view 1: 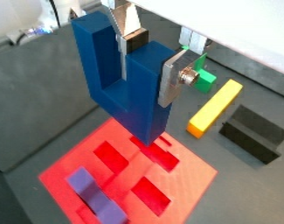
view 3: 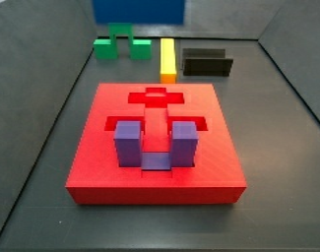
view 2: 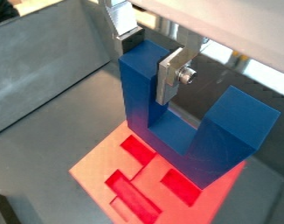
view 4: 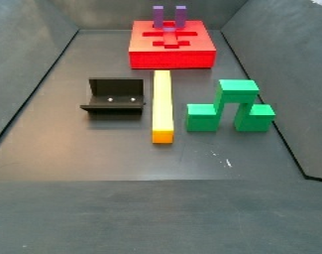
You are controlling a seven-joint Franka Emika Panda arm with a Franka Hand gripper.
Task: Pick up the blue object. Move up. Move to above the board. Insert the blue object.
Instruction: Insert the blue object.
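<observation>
Between the two silver fingers (view 1: pixel 173 77) of the gripper (view 1: pixel 148 66) sits the blue object (view 1: pixel 121 79), and the jaws are clamped on it, one plate pressed flat on a prong in both wrist views. The gripper hangs high over the board (view 1: pixel 190 179) and points down, with the blue object's base bar at the low end and its two prongs pointing up toward the wrist. The blue object (view 2: pixel 179 109) is dark, dull and shaped like a U with flat sides and sharp corners. It is up in the air and touches nothing but the fingers (view 2: pixel 171 74). Right under it lies the board (view 2: pixel 100 162), a big flat red slab with sunken holes of different shapes. In a side view only the blue object's low edge (view 3: pixel 140 11) shows at the top of the picture, well above the floor. A purple block (view 3: pixel 155 144), also a U, stands in one hole of the board (view 3: pixel 96 148) with its prongs up. Past the board lie a long yellow bar (view 4: pixel 162 104), a green block (view 4: pixel 230 105) with steps, and the dark fixture (view 4: pixel 114 97). The yellow bar lies between the fixture and the green block. All of them rest on the dull grey floor (view 4: pixel 150 198), apart from the board (view 4: pixel 203 55). Nothing sits in the holes straight below the blue object.
</observation>
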